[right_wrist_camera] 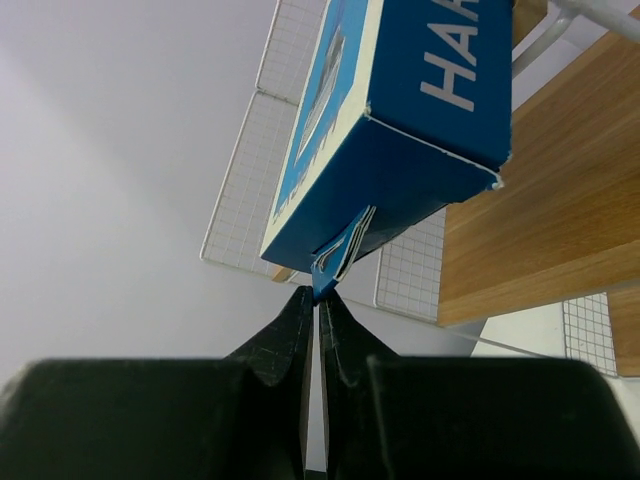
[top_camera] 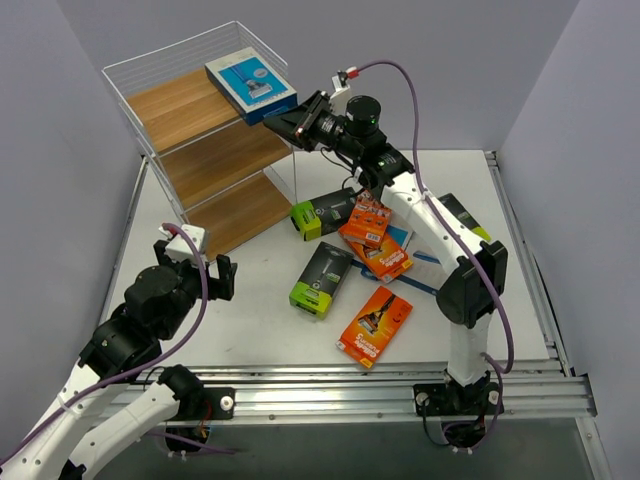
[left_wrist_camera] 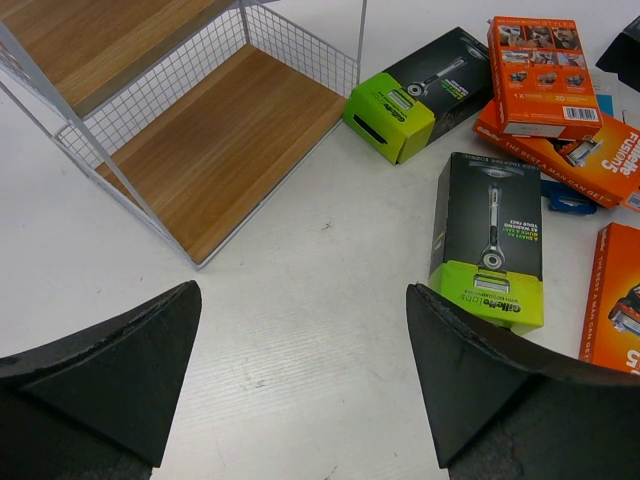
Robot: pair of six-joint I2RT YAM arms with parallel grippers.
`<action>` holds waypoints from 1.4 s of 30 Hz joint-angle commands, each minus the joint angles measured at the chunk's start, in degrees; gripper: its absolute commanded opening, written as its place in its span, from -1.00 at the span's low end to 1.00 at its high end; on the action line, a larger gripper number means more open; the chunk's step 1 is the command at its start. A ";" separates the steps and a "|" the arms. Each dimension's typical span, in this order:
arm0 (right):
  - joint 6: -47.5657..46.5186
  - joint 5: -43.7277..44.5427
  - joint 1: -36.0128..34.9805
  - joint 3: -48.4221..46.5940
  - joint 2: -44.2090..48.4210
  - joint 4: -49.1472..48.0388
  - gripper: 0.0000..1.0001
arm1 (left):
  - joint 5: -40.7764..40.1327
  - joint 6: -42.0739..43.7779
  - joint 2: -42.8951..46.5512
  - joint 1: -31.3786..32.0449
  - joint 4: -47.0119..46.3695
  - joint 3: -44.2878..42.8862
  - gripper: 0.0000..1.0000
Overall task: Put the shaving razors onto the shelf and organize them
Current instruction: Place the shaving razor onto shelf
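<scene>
One boxy blue carton (right_wrist_camera: pixel 400 170) has its thin flap (right_wrist_camera: pixel 342 248) pinched in right gripper (right_wrist_camera: pixel 318 296); left gripper (left_wrist_camera: pixel 302 292) gapes empty.

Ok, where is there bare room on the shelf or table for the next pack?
Top board: bare left of the blue pack at its right corner. Middle board and bottom board look bare. Table: free between the bottom board and the nearer black-and-green pack. Crowded: the orange packs piled by the right arm.
</scene>
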State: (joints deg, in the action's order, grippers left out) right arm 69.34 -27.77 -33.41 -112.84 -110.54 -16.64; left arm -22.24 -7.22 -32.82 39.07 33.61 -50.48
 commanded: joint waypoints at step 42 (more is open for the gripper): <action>8.00 4.22 -0.87 -11.53 -11.19 -14.91 -1.00 | -0.53 0.54 0.56 0.92 -2.14 0.21 0.85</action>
State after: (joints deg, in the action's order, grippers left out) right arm 76.36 -23.97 -33.91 -121.05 -120.70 -26.15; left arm -22.31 -7.20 -32.67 39.70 33.61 -50.09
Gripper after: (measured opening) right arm 0.006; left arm 0.924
